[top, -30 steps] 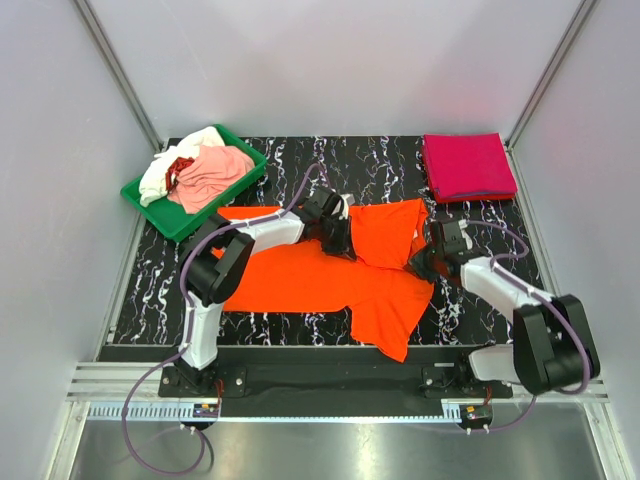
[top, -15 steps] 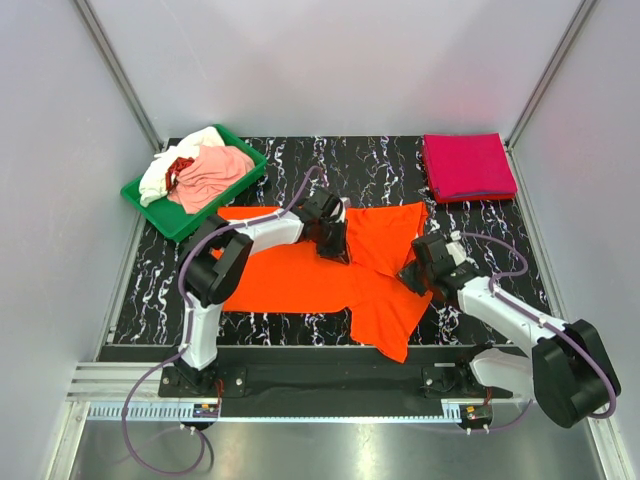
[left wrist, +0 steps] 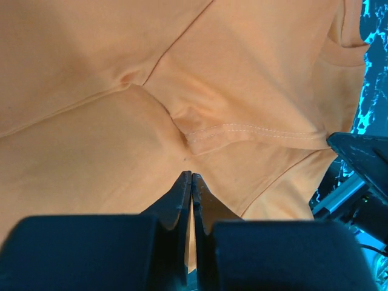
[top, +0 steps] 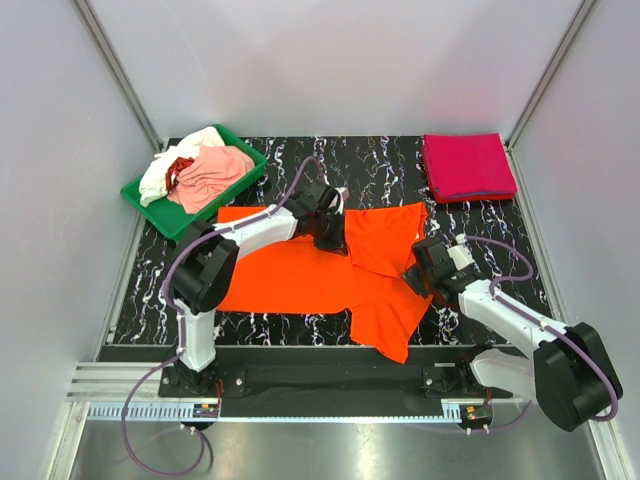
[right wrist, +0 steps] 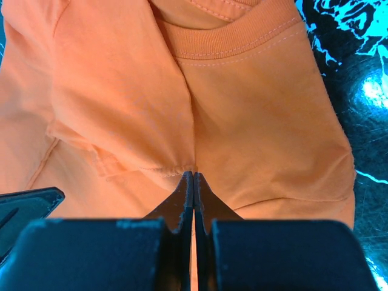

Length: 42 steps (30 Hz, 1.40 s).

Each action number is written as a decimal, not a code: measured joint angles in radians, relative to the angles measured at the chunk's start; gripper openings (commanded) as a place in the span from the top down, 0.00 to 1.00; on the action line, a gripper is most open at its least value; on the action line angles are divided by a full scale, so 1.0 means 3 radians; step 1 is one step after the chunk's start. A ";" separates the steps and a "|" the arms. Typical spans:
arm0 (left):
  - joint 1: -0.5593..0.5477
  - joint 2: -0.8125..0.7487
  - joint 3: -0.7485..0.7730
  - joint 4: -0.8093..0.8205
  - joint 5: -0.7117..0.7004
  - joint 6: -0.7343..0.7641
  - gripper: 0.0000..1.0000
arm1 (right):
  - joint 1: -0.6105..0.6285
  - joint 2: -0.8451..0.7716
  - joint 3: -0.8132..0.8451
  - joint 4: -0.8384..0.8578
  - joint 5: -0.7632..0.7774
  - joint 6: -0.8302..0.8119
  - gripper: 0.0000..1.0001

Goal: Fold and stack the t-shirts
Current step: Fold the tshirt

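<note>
Green tray: far left on the black marbled table, set askew to its edges and holding heaped t-shirts in white, pale pink and a glimpse of red; how many lie there cannot be made out
Left arm: rises from its base at the near edge, bends at the elbow and stretches right, low across the orange cloth, hiding a strip of it
Left gripper: fingers pressed together, tips a little above the cloth just short of a small pucker; whether any fabric is caught between them cannot be told
Orange t-shirt: spread over the middle of the table, its right part folded back over itself, one corner reaching the near table edge; it fills both wrist views
Dark shape: cut off at the right border of the left wrist view, too little showing to identify
Right gripper: fingers closed, tips pinching a folded hem of the orange cloth, below the ribbed collar
Right arm: lies low, elbow out at the far right, forearm reaching left and away to the shirt's right side
Magenta t-shirt: folded flat in the far right corner of the table, well apart from both grippers
</note>
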 measured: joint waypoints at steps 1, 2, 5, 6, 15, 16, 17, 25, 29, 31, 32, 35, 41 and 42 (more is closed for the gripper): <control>0.0000 0.0000 -0.0001 0.0025 0.0009 0.0001 0.79 | 0.0000 -0.0004 0.0001 0.0000 0.0008 0.0000 1.00; 0.0000 0.0000 -0.0004 0.0055 0.0023 -0.0004 0.73 | 0.0000 -0.0006 0.0000 0.0005 0.0010 0.0000 1.00; 0.0000 0.0003 -0.0010 0.0155 0.0062 -0.0062 0.65 | 0.0000 -0.0006 0.0000 0.0034 0.0001 -0.0006 0.89; 0.0000 0.0004 -0.0010 0.0186 0.0072 -0.0074 0.62 | 0.0000 -0.0006 0.0000 0.0043 -0.0008 -0.0011 0.79; -0.0034 0.0033 -0.0017 0.0277 0.0083 -0.0114 0.52 | 0.0003 -0.0102 0.0004 -0.0037 -0.0042 -0.0031 0.64; -0.0043 0.0051 -0.0017 0.0281 0.0083 -0.0116 0.53 | 0.0003 -0.0145 0.0009 -0.0058 -0.0039 -0.0031 0.63; -0.0053 0.0072 -0.0017 0.0286 0.0083 -0.0116 0.53 | 0.0003 -0.0186 0.0024 -0.0075 -0.0036 -0.0036 0.63; -0.0099 0.0354 -0.0015 0.0320 0.0079 -0.0132 0.55 | 0.0003 -0.0196 0.0201 -0.0121 0.0062 -0.0179 0.70; -0.0103 0.0392 0.0038 0.0334 0.0080 -0.0168 0.62 | 0.0003 -0.0140 0.0216 -0.0131 0.0070 -0.0214 0.71; -0.0106 0.0417 0.0055 0.0341 0.0080 -0.0175 0.68 | 0.0003 -0.0137 0.0216 -0.0141 0.0071 -0.0225 0.71; -0.0106 0.0429 0.0060 0.0343 0.0080 -0.0181 0.76 | 0.0003 -0.0139 0.0216 -0.0142 0.0071 -0.0233 0.70; -0.0106 0.0440 0.0060 0.0348 0.0078 -0.0182 0.96 | 0.0003 -0.0150 0.0216 -0.0142 0.0075 -0.0242 0.70; -0.0108 0.0439 0.0078 0.0268 0.0078 -0.0179 1.00 | 0.0003 -0.0184 0.0216 -0.0144 0.0108 -0.0271 0.70; -0.0108 0.0439 0.0089 0.0233 0.0072 -0.0179 1.00 | 0.0003 -0.0184 0.0216 -0.0144 0.0111 -0.0275 0.70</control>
